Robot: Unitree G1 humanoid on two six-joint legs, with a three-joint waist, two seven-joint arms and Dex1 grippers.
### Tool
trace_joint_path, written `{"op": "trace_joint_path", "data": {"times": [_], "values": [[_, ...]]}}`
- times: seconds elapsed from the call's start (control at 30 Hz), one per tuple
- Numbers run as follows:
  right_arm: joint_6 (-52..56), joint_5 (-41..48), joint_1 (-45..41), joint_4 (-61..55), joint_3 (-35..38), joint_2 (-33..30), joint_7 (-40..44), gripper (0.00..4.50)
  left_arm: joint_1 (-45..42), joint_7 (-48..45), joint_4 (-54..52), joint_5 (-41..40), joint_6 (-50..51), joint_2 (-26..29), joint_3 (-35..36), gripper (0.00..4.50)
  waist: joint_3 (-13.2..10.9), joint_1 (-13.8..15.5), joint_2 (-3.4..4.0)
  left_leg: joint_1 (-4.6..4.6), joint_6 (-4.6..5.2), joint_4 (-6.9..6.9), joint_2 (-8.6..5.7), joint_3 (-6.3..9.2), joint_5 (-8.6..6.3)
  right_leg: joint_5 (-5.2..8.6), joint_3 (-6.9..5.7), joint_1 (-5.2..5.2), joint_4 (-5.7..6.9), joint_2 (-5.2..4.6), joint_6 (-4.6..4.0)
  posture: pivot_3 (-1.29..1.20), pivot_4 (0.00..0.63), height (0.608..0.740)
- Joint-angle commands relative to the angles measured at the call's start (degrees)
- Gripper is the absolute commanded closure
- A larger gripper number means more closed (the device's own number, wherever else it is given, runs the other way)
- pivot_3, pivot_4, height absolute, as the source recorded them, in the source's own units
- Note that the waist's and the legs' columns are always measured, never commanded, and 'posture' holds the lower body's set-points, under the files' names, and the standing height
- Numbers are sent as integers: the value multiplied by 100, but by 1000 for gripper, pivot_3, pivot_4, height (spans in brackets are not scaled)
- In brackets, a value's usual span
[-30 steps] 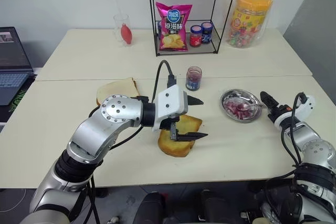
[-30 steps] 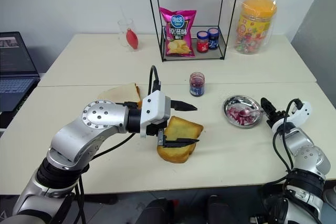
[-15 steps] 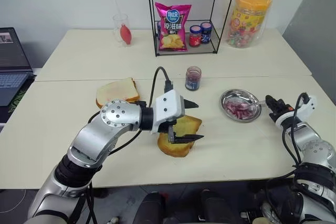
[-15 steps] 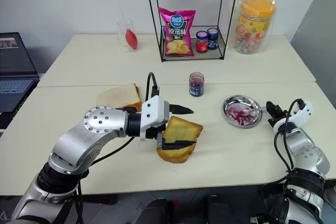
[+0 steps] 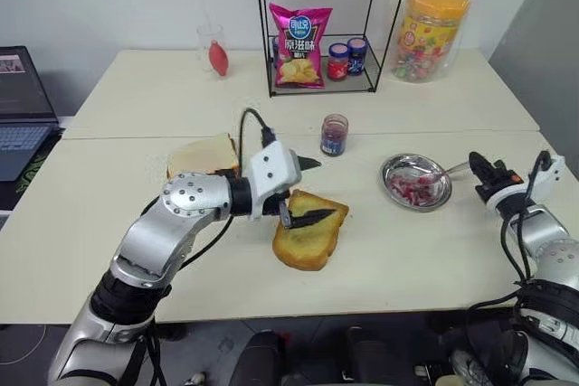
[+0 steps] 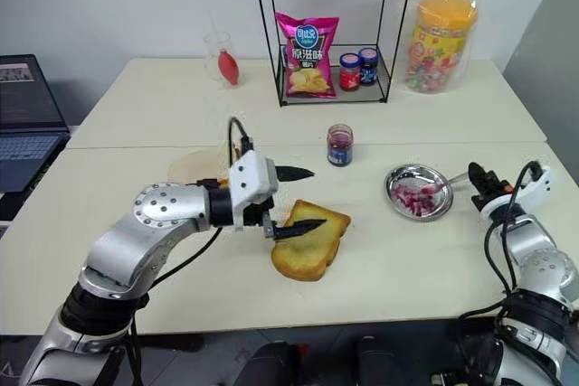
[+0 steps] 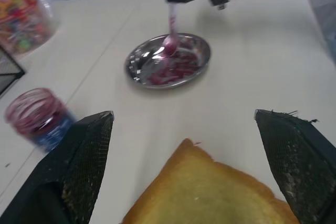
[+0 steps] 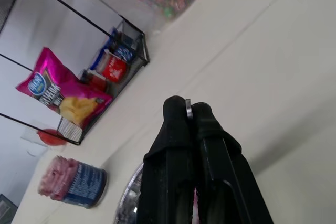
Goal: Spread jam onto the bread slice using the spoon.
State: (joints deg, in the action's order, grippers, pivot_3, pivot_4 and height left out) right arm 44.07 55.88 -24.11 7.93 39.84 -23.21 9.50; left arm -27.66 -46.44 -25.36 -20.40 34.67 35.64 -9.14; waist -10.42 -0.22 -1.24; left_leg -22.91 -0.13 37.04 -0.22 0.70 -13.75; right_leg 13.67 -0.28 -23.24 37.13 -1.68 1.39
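Since the earlier frames, right gripper (image 5: pixel 477 165) has clamped onto the spoon (image 6: pixel 445 183) handle and begun lifting it. Bowl end, ahead of the fingertips, rests in the steel dish (image 5: pixel 415 181) among jam (image 7: pixel 176 71). Left gripper (image 5: pixel 302 190) hangs open over the bread slice (image 5: pixel 309 230), which is golden, dry, unspread. Step in hand: loading the spoon. Next move likely calls for a level carry leftward to the bread.

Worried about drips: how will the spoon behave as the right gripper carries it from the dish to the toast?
The spoon, thin and metal, should stay stiff. The right gripper pinches only its handle end, so it may pivot. Jam coats its bowl above the metal dish, so a tilt could drip before the bread slice.
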Motion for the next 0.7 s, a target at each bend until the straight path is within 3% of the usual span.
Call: {"op": "trace_joint_path", "data": {"times": [0.03,0.17,0.3,0.7], "values": [[152,525,-167,-748,178,-116,-335,4481,63,361,-336,-155,234,-40,468,0,0,-2,0,0,0,1,1,1,0,2,-1,0,0,0,4,0,150,740],[135,326,-834,-1201,-532,-35,-680,4481,72,613,-372,-201,538,131,945,0,-4,-52,6,2,0,3,1,-6,0,10,6,-2,7,1,20,0,150,740],[-121,-260,-1657,-919,-1451,199,-532,4481,40,721,-195,-15,584,270,908,0,-4,-140,6,10,1,4,3,-8,2,8,9,-2,13,5,21,0,150,740],[-1468,-2010,-3518,1273,-2845,823,474,4481,47,1144,-165,-155,989,121,1115,0,-6,-113,7,-12,0,-5,-3,2,0,-9,-8,-13,-2,-8,-6,0,150,740]]}}
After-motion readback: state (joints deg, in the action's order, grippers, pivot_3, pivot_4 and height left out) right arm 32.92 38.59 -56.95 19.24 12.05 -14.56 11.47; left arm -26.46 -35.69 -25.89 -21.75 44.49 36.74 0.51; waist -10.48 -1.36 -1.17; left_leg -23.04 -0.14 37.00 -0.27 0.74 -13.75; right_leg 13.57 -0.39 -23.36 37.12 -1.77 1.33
